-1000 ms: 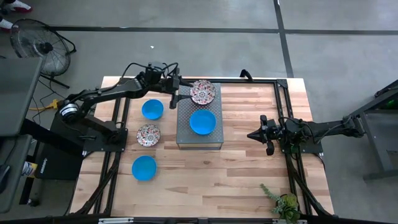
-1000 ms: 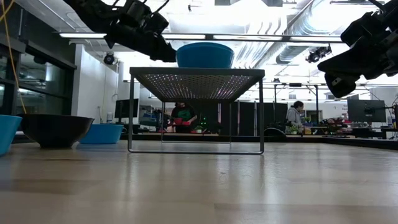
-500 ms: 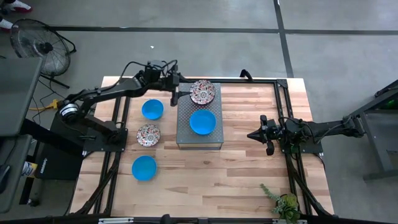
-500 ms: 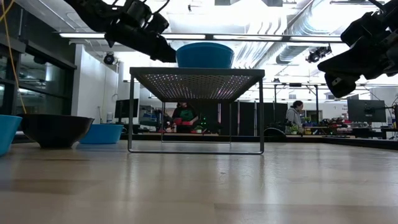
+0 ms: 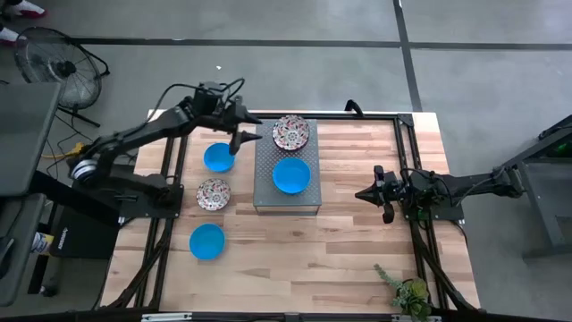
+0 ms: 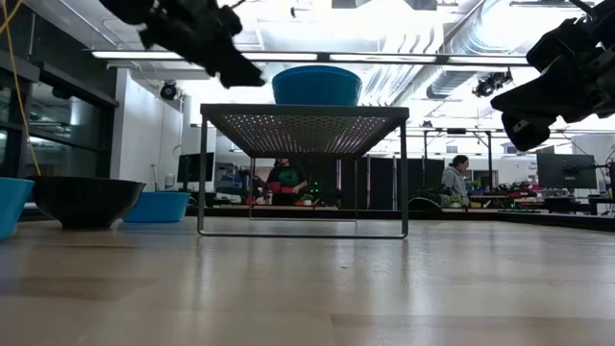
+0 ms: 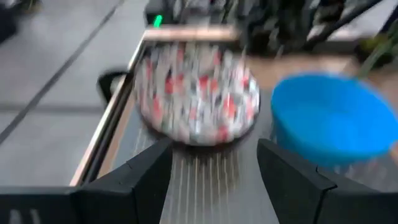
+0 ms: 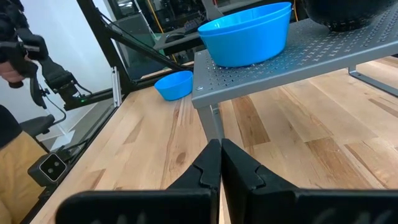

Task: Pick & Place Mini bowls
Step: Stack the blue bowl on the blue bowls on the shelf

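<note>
Left claw (image 5: pixel 245 137): open and empty, fingers spread wide in the left wrist view; hovering off the left edge of the grey perforated stand (image 5: pixel 286 197), near its far corner and above the gap between stand and nearest blue bowl.
Right claw (image 5: pixel 368 193): closed on nothing, fingers pressed together; parked over the right half of the wooden surface (image 5: pixel 357 259), pointing toward the stand, well apart from every bowl.
Bowls on the stand: one patterned bowl (image 5: pixel 291 132) at the far end, one blue bowl (image 5: pixel 291 175) in the middle, just beside each other; touching or not, cannot tell.
Bowls on the surface: three, all left of the stand — a blue bowl (image 5: pixel 219 156) nearest the left claw, a patterned bowl (image 5: pixel 213 193) in the middle, another blue bowl (image 5: pixel 207 241) nearest the front edge.
Progress: likely two placed, three waiting; only five bowls in view.
Step in hand: probably moving to fetch the next bowl, most likely the nearest blue one.
Doing it well: keep fingers wide, descend straight down so one finger passes inside the rim and one outside, close on the rim wall, lift clear above the stand's edge before moving across.
Placement: aim for the bare near end of the stand.
Risk: a shallow rim can slip or tip; a swing at stand height could knock the patterned bowl.
</note>
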Robot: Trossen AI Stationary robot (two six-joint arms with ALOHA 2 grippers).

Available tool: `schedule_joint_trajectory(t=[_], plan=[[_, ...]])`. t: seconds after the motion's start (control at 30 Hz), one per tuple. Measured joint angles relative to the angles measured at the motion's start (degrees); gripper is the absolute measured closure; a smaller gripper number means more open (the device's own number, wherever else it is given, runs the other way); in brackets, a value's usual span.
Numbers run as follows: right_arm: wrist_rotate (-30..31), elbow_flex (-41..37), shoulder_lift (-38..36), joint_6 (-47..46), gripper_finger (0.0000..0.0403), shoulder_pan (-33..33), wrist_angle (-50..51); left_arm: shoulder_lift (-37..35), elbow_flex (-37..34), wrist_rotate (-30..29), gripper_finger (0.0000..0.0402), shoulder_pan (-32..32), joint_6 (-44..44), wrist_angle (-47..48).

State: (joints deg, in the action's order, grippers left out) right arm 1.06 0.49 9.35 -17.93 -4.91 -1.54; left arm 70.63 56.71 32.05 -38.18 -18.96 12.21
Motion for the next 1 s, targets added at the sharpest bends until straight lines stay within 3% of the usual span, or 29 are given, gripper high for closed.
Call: schedule_joint_trajectory(t=[0.17, 0.47, 0.73, 0.83, 1.0], plan=[[0.0, 0.0, 0.02, 0.0, 0.0402, 0.0, 0.0, -7.88, -0.12, -9.86, 0.0172, 1.71, -2.33, 15.3], [0.0, 0.0, 0.02, 0.0, 0.0402, 0.0, -0.02, -19.32, -0.15, -19.92, 0.0172, 6.24, 0.23, 38.55], [-0.02, 0.0, 0.02, 0.0, 0.0402, -0.02, 0.0, -26.05, -0.15, -26.82, 0.0172, 13.25, 16.12, 55.02], [0.0, 0.02, 0.01, 0.0, 0.0402, -0.01, 0.0, -27.34, -0.15, -30.9, 0.0172, 17.3, 23.74, 60.76], [0.0, 0.0, 0.02, 0.0, 0.0402, 0.0, -0.02, -27.79, -0.59, -32.65, 0.0172, 25.93, 37.41, 65.74]])
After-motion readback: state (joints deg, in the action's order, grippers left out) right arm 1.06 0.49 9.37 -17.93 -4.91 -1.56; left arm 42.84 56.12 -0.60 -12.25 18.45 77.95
